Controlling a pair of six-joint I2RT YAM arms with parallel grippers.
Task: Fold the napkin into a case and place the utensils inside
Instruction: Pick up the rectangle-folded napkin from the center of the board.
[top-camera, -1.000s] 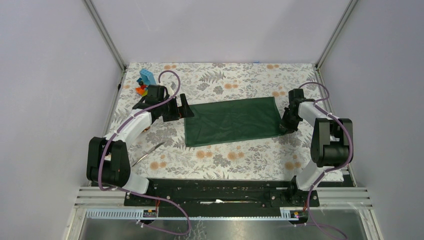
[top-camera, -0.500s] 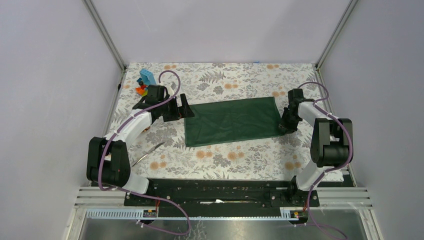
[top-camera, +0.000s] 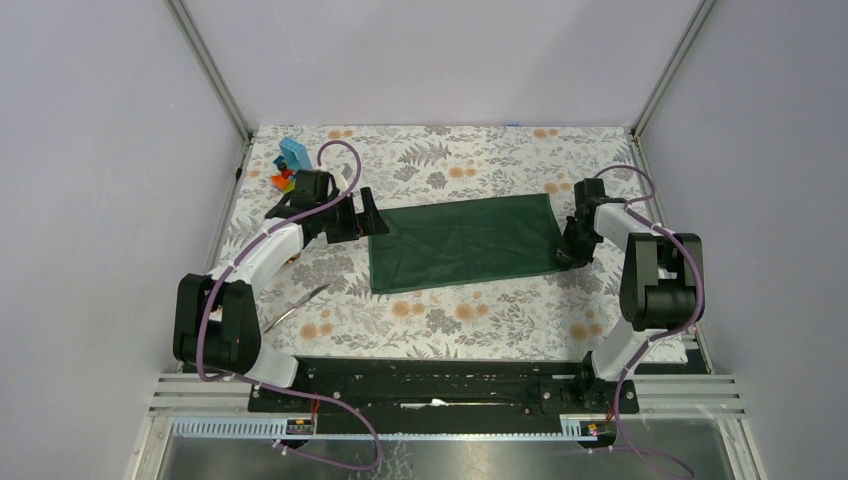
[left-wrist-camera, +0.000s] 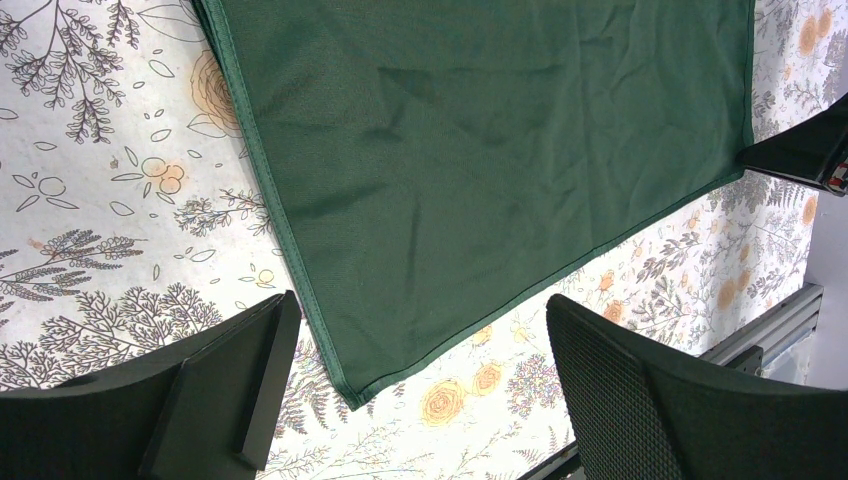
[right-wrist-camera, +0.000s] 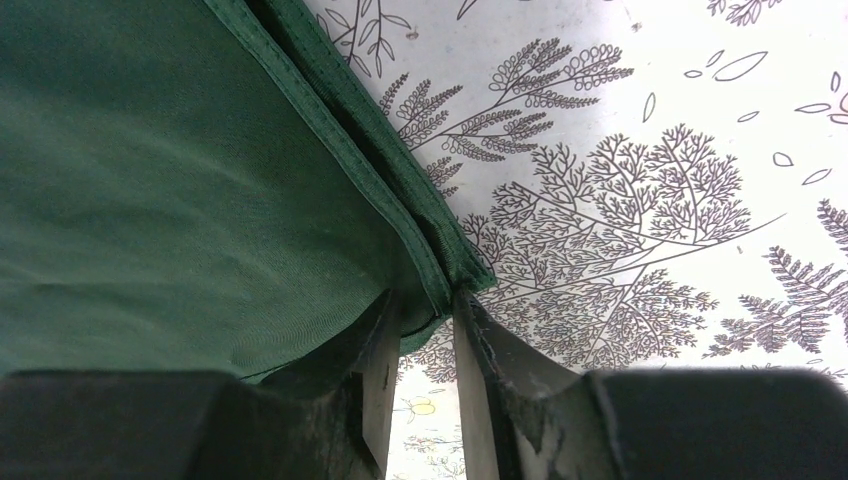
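Note:
The dark green napkin (top-camera: 465, 243) lies flat as a wide doubled rectangle on the floral table covering. My left gripper (top-camera: 372, 214) hovers wide open over its left edge. In the left wrist view the napkin's near left corner (left-wrist-camera: 345, 385) lies between the spread fingers (left-wrist-camera: 240, 380), untouched. My right gripper (top-camera: 568, 254) is low at the napkin's near right corner. In the right wrist view its jaws (right-wrist-camera: 428, 300) stand narrowly apart with the doubled hem (right-wrist-camera: 440, 250) reaching in between the tips. One utensil (top-camera: 297, 305) lies left of the napkin, near the left arm.
A colourful toy block stack (top-camera: 288, 166) stands at the far left corner behind the left wrist. Metal frame posts and grey walls close in both sides. The black base rail (top-camera: 430, 385) runs along the near edge.
The right wrist has edged slightly down at the napkin's corner. The left arm and the napkin have not visibly moved.

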